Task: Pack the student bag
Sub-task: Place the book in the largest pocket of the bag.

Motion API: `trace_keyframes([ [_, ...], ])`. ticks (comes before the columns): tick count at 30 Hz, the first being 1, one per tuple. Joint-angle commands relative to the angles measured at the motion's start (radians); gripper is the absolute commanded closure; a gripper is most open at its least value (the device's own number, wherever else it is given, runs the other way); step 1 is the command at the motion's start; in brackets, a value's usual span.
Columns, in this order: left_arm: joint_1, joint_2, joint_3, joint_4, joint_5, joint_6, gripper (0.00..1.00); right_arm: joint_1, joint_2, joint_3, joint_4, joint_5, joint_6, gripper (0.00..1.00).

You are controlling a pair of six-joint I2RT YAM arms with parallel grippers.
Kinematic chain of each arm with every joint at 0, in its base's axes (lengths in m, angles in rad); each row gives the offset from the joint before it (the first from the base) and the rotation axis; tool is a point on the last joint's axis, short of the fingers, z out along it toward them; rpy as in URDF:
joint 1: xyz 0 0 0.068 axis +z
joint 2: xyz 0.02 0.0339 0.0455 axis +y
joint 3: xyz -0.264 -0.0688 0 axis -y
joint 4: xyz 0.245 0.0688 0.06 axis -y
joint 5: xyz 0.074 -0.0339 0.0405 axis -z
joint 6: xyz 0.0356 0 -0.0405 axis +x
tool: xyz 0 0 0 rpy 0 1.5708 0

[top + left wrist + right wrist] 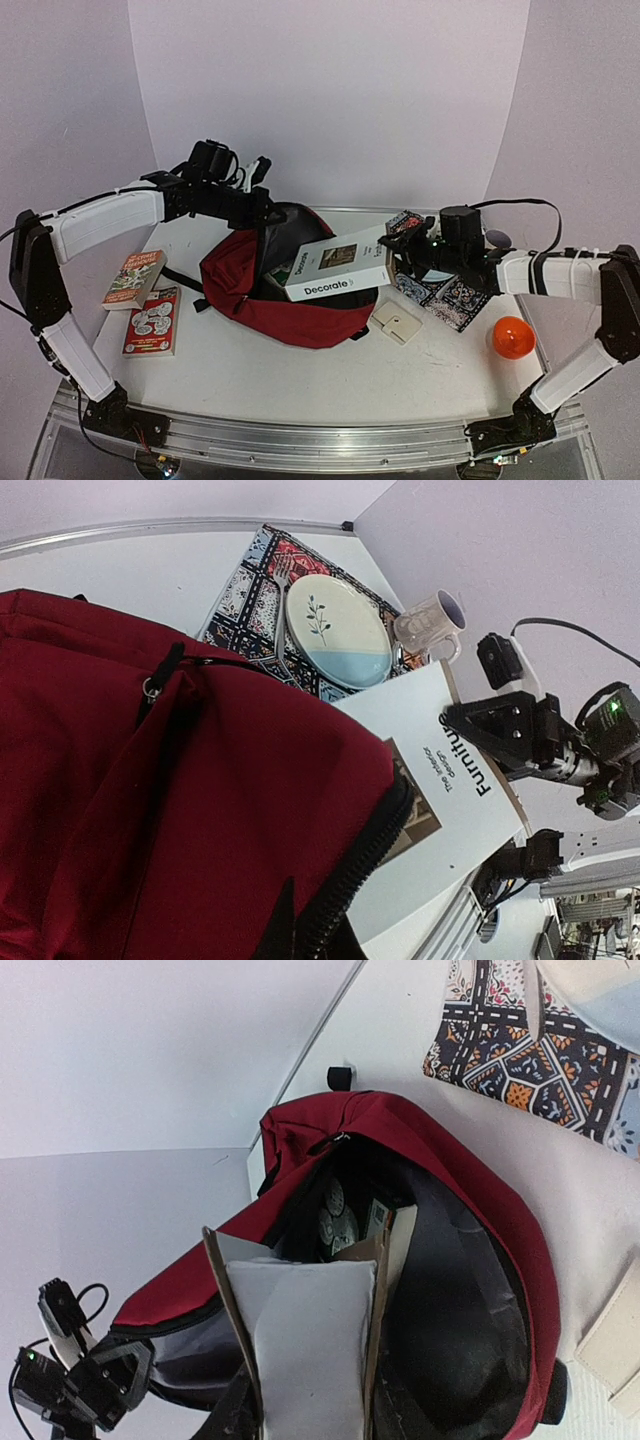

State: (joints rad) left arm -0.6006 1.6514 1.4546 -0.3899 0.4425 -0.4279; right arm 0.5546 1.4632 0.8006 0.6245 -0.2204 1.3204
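Note:
The student bag [262, 300], dark red, lies in the middle of the table with its mouth facing right. My left gripper [262, 208] is shut on the upper zipper edge [372, 855] and holds the mouth up. My right gripper [405, 257] is shut on a thick white book labelled "Decorate" [335, 271], with its far end over the bag's opening. In the right wrist view the book's page edge [305, 1340] sits between my fingers, pointing into the dark lining [460, 1310]. Another book [385, 1228] stands inside.
Two paperbacks [133, 278] [152, 320] lie left of the bag. A patterned placemat [447, 297] with a plate [338, 630] and a mug [432, 625] sits at the right. A beige square [397, 321] and an orange ball [511, 338] lie in front of it.

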Motion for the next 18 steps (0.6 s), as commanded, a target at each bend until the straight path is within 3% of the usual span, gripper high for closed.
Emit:
trace_keyframes([
  [1,-0.023,-0.071,-0.014,0.094,0.026,-0.027,1.00,0.005,0.057,0.088,0.098,0.053,0.056,1.00],
  [9,-0.056,-0.087,0.015,0.177,0.071,-0.087,1.00,0.039,0.196,0.159,0.135,0.102,0.103,1.00],
  [18,-0.077,-0.113,-0.014,0.251,0.098,-0.127,1.00,0.082,0.257,0.181,0.180,0.293,0.153,1.00],
])
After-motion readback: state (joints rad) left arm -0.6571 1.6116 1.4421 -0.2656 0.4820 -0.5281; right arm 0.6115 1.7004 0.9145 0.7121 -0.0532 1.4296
